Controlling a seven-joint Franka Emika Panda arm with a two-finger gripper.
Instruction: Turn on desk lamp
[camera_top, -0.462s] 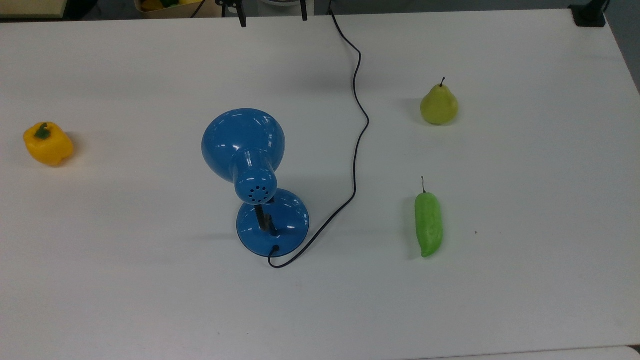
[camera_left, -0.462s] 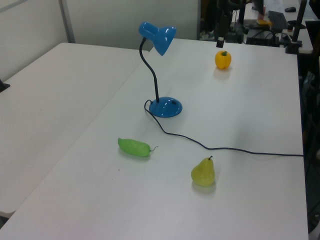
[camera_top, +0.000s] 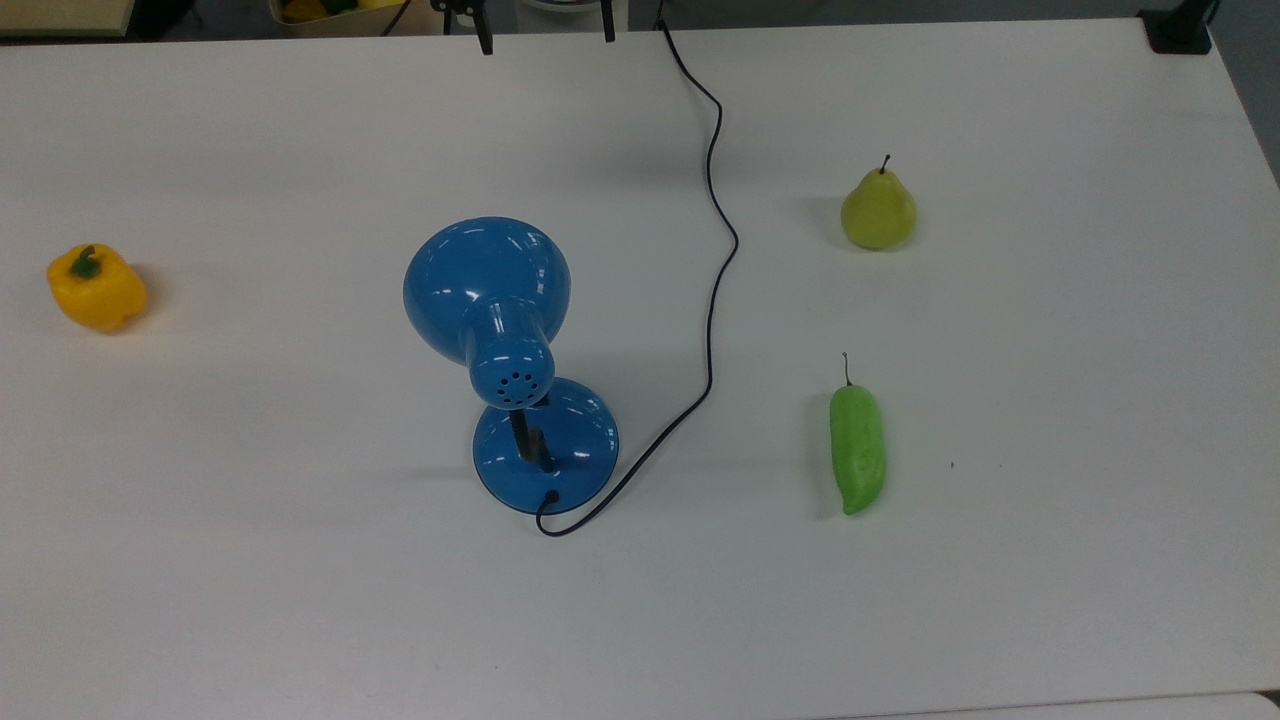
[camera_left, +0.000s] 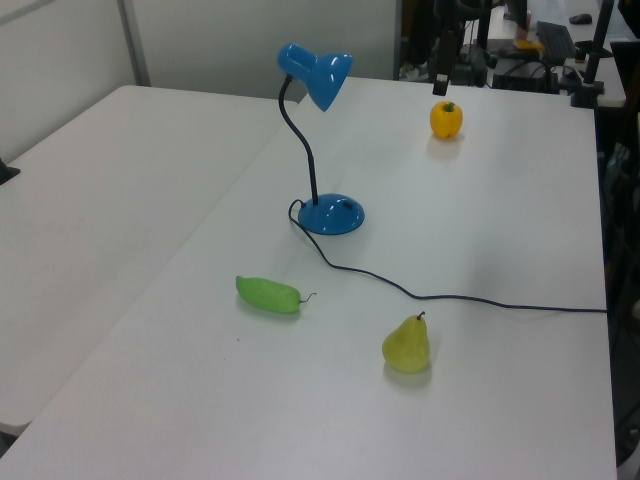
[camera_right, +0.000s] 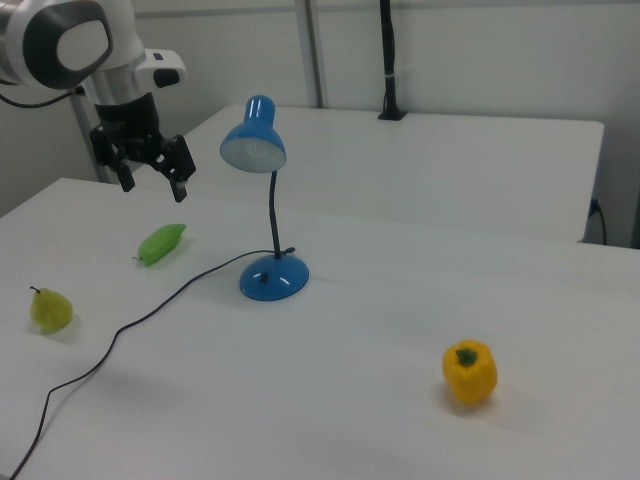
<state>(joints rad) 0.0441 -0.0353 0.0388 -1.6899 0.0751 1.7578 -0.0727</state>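
Nothing moved — end effector (camera_right: 154, 178) (fingers apart) | desk lamp (camera_right: 262, 200) well apart

In the top view, the gripper (camera_top: 546, 30) is cut off by the upper edge, so that just 2 dark fingertips (camera_top: 485, 40) are seen above the table (camera_top: 1000, 600). The desk lamp (camera_top: 487, 290) hides much of its own black stem and part of its base beneath the shade in the top view. The cord (camera_right: 90, 375) is cut off at the bottom edge of the right view. In the left view, the gripper (camera_left: 440, 85) is seen against dark clutter, and a dark finger shows above the yellow pepper.
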